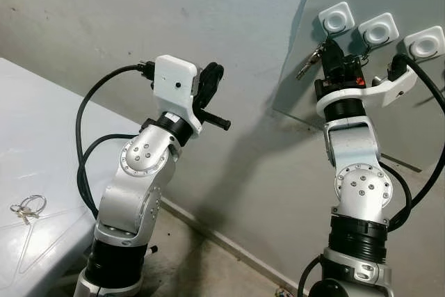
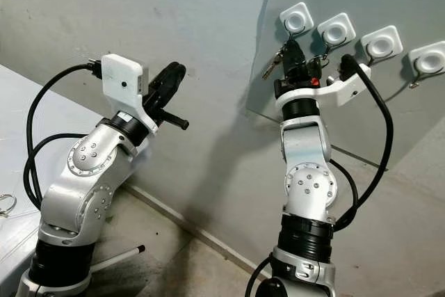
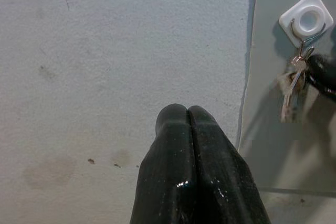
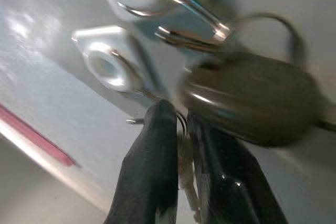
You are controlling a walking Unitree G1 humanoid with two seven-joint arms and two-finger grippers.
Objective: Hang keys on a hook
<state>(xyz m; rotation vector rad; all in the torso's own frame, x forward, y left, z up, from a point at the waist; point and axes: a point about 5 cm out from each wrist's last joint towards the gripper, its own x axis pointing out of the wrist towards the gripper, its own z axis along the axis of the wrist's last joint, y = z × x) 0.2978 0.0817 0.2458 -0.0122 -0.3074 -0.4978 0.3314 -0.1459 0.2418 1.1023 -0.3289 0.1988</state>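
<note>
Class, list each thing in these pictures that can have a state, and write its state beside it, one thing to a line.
Right gripper: raised at the hooks, jaws shut on the keys.
Keys: hanging from the first hook, held.
Left gripper: raised near the wall, jaws shut, holding nothing.
Second key ring: lying flat on the table.
Last hook: unused.

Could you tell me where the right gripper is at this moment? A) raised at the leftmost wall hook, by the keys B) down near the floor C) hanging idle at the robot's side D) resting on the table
A: the right gripper is raised at the leftmost hook, beside the keys.
</note>
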